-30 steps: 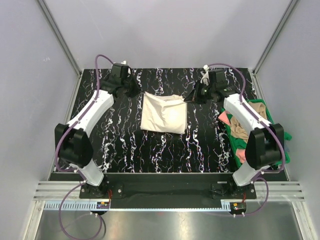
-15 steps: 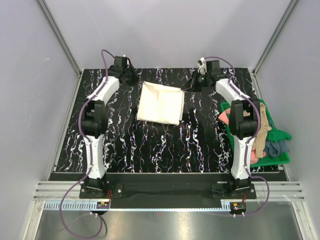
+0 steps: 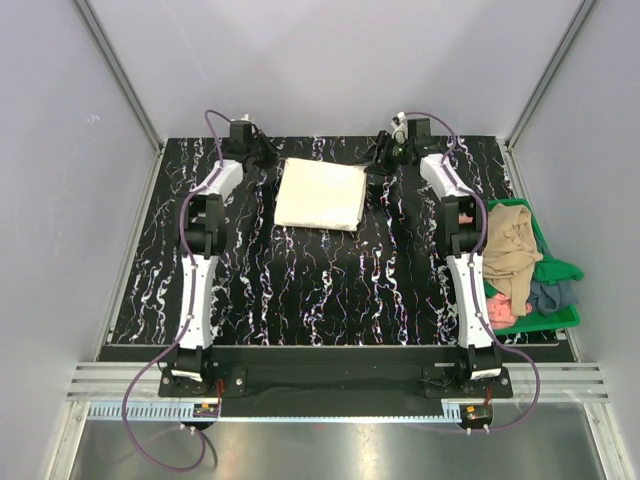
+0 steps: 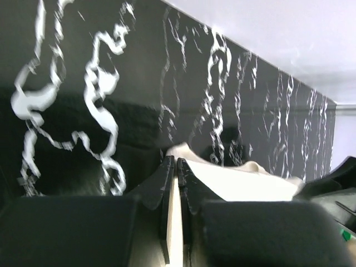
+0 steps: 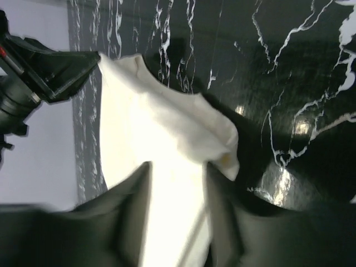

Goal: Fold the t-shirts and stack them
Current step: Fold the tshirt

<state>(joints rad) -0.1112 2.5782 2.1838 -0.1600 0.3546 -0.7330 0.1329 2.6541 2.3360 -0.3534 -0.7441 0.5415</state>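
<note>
We saw the folded cream cloth t-shirt (image 3: 320,196) lying flat as a neat rectangle on the black worktop (image 3: 300,290) with its white marble-like veins, in the upper middle of the overhead frame. The left hand (image 3: 264,158) sat at the shirt's upper left corner and the right hand (image 3: 381,160) just off its upper right corner, with both arms stretched far up the frame.

In the left wrist view the left hand (image 4: 173,164) had its two black fingers (image 4: 164,189) almost together at the lower middle of the frame. A thin strip of cream cloth ran between them, so we read it as nipping the edge of the shirt (image 4: 245,186), which spread away to the lower right.

In the right wrist view the right hand (image 5: 178,183) was parted, its blurred fingers (image 5: 133,211) standing apart at the bottom of the frame. The cream shirt (image 5: 167,122) lay beneath the gap and nothing was gripped. The other hand (image 5: 55,67) showed at the upper left of that frame, touching the shirt's far corner.

At the right edge of the overhead frame stood the green plastic bin (image 3: 566,270). It held a tan t-shirt (image 3: 510,245) draped on top, a salmon-pink t-shirt (image 3: 497,312) at its lower end and a grey-blue t-shirt (image 3: 550,297) beside that, well apart from the cream one
</note>
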